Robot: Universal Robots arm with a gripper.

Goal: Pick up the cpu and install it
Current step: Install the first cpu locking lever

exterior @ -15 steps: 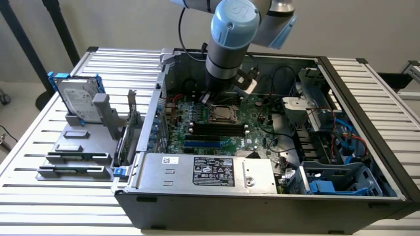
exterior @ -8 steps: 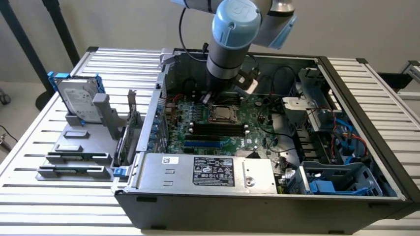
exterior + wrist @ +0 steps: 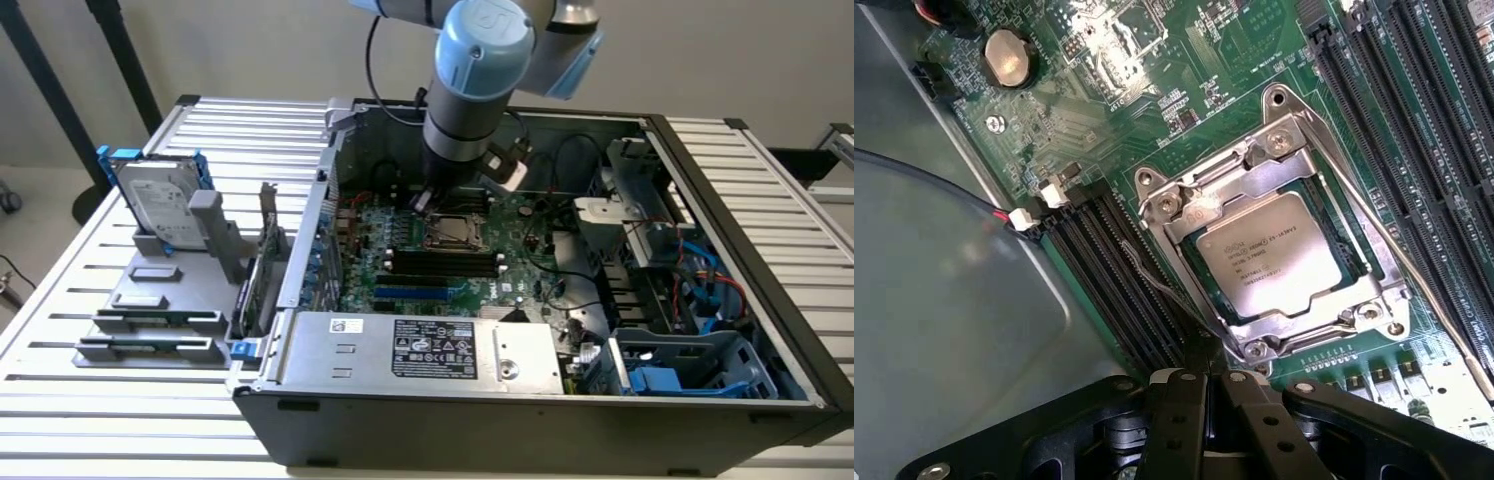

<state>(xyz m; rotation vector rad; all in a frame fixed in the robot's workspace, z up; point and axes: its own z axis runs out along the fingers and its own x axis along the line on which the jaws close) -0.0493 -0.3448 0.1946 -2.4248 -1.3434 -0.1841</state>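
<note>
1. The cpu (image 3: 1259, 255) lies seated in the motherboard socket (image 3: 1279, 135).
2. Our hand (image 3: 1204, 378), fingers together and empty, hangs just beside it.
3. We judge slow, square moves best, sparing the chip.

The cpu (image 3: 1259, 262) has several lines of dark print on its silver top, too small to read. On the near side of the computer case (image 3: 747, 400), a metal box (image 3: 320, 362) bears a black-and-white label (image 3: 437, 348) of illegible fine print. The hard drive (image 3: 158, 205), on the exterior view's left, carries an unreadable white label.
</note>
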